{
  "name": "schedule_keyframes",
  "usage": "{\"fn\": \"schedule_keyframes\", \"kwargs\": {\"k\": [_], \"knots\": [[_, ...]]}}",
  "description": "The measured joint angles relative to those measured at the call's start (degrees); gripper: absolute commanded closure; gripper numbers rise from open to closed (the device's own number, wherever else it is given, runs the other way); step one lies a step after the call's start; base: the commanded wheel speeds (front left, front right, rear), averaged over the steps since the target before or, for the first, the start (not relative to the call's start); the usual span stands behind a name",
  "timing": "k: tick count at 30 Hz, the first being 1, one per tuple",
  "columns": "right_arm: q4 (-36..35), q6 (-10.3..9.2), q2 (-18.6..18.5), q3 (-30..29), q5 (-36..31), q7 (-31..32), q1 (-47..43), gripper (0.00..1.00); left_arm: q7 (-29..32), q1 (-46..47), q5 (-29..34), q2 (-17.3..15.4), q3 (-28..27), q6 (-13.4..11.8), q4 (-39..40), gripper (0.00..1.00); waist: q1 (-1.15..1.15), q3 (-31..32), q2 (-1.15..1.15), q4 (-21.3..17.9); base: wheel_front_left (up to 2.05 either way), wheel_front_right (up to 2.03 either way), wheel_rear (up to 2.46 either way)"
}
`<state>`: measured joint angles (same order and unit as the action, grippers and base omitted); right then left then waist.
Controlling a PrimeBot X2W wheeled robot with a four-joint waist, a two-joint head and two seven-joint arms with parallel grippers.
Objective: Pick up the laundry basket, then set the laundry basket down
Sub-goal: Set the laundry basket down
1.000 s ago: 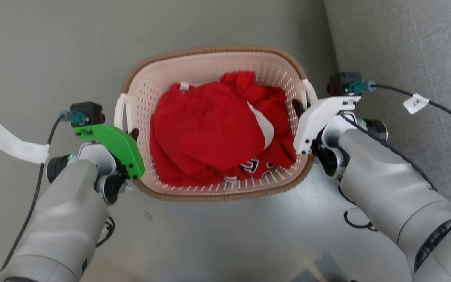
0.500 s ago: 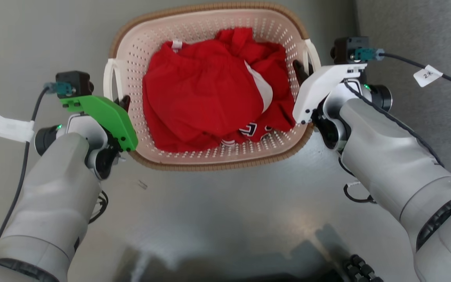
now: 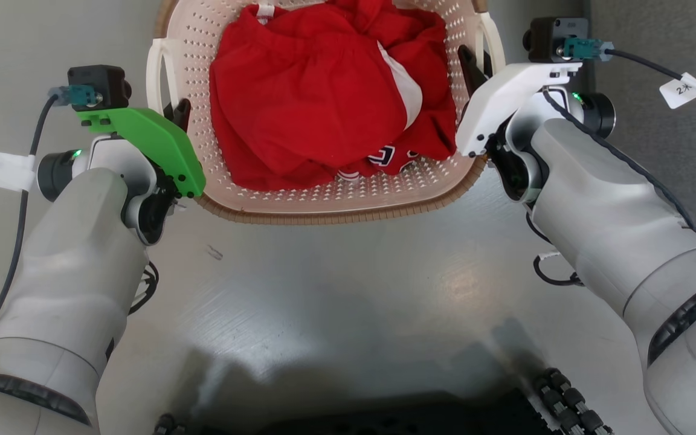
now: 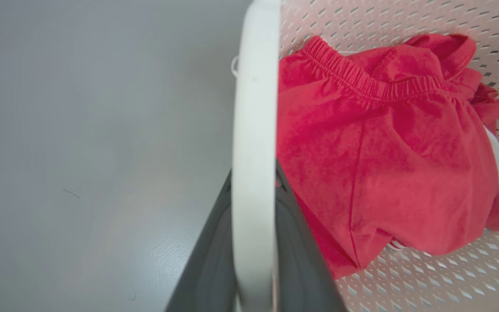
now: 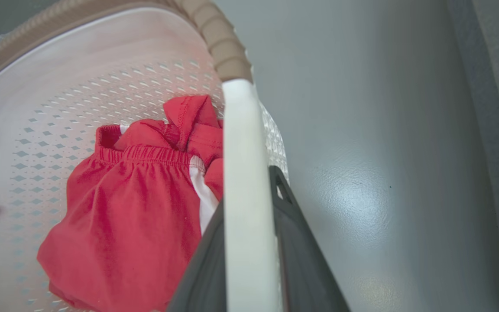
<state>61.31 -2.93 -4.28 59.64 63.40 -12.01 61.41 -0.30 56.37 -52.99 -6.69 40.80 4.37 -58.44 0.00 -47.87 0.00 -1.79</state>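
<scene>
- Grips the laundry basket by both short sides, so that it sits squarely between the two sets of jaws in the head view.
- Pinches the left loop handle with the left gripper: jaws closed on the white bar, one dark finger on its outer side and the other on its basket side, as seen in the left wrist view.
- Pinches the right loop handle with the right gripper in the same way: jaws closed on the bar, a dark finger on either side of it in the right wrist view.
- Has a crumpled red garment, with a white panel and a gathered elastic waistband, inside the basket, between the two sets of jaws and just inward of each inner finger.
- Shows the brown woven-look rim curving along the near side from one set of jaws to the other.
- Cannot tell whether the basket's bottom touches the grey floor, which spreads out on the outer side of both sets of jaws.
- Has a darker grey fabric surface farther out on the outer side of the right jaws, apart from the basket.
- Trails a dark cable with a white tag from the camera mounted behind the right jaws.
</scene>
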Motion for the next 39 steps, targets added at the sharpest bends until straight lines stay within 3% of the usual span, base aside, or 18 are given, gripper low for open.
{"fn": "schedule_keyframes", "kwargs": {"k": [39], "knots": [[1.2,0.90,0.0,-1.9,0.1,-2.1,4.0,1.00,-3.9,4.4,1.0,0.2,0.1,0.9,-1.0,1.00,0.00,-7.2,0.00,0.4,0.00,0.00,0.00]]}}
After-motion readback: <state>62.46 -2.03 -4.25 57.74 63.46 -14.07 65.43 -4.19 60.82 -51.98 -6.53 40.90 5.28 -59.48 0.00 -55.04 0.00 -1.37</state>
